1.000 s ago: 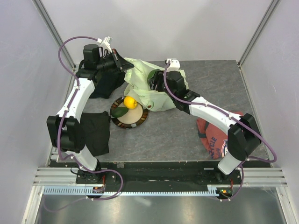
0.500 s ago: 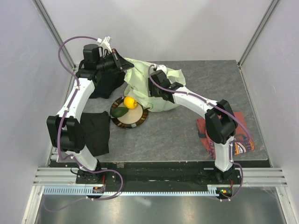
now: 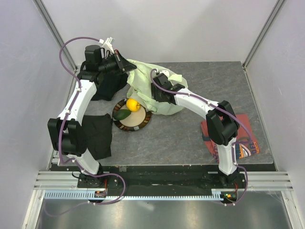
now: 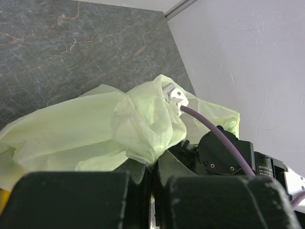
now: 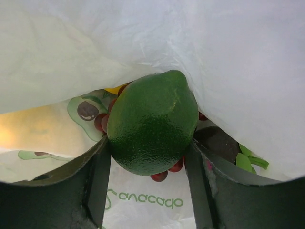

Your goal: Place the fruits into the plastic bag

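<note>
Tightly, left end effector (image 4: 152, 168) pinches plastic bag (image 4: 81, 129) rim; right end effector (image 5: 147, 151) clamps green fruit (image 5: 152, 117) inside.

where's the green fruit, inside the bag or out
Inside, held in the right gripper: the green fruit sits between its jaws with the plastic bag over and under it.

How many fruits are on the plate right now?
2: a yellow lemon at the far edge of the plate and a dark green fruit beside it, nearer left. Nothing covers the plate. A lime is elsewhere, held by the right gripper inside the bag.
</note>
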Motion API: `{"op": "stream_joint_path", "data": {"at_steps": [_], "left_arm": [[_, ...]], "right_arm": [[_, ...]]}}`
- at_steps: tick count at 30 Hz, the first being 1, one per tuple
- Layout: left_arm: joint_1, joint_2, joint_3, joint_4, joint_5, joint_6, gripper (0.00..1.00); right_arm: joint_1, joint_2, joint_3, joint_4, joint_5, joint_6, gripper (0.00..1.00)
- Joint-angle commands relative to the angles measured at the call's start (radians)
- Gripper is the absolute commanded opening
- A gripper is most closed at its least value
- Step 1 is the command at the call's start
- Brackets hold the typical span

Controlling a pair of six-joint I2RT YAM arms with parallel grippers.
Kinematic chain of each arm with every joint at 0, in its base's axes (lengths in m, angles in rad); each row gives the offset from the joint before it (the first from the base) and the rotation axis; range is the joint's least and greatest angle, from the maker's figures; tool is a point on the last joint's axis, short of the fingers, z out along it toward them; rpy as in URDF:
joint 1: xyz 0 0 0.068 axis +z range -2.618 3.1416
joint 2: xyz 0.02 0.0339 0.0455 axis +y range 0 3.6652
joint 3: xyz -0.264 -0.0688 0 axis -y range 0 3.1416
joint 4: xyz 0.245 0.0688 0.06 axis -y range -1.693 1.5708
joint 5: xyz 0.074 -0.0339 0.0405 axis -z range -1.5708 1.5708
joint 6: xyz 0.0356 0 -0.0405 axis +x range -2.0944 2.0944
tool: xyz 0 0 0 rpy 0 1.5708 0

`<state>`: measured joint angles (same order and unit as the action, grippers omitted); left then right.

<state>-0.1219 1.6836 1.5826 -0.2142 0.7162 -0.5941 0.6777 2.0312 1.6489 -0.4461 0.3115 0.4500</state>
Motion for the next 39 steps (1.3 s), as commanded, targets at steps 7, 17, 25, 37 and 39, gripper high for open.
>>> {"op": "stream_joint_path", "data": {"at_steps": [7,17,25,37,39], "left_arm": [[0.001,-0.036,0.004,0.029,0.017,0.013,0.02],[0.002,-0.033,0.004,0.029,0.019,0.011,0.01],[0.001,-0.036,0.002,0.029,0.020,0.011,0.02],[0.001,-0.036,-0.001,0.030,0.022,0.005,0.02],[0.002,-0.035,-0.003,0.030,0.022,0.005,0.01]], "right_arm": [[-0.012,-0.023,0.060,-0.032,-0.029,0.006,0.87],[-0.065,-0.118,0.061,0.009,-0.077,0.108,0.85],[-0.093,-0.201,0.020,0.128,-0.167,0.176,0.83],[-0.067,-0.304,-0.164,0.521,-0.497,0.119,0.79],[-0.061,-0.331,-0.208,0.590,-0.538,0.110,0.79]]}}
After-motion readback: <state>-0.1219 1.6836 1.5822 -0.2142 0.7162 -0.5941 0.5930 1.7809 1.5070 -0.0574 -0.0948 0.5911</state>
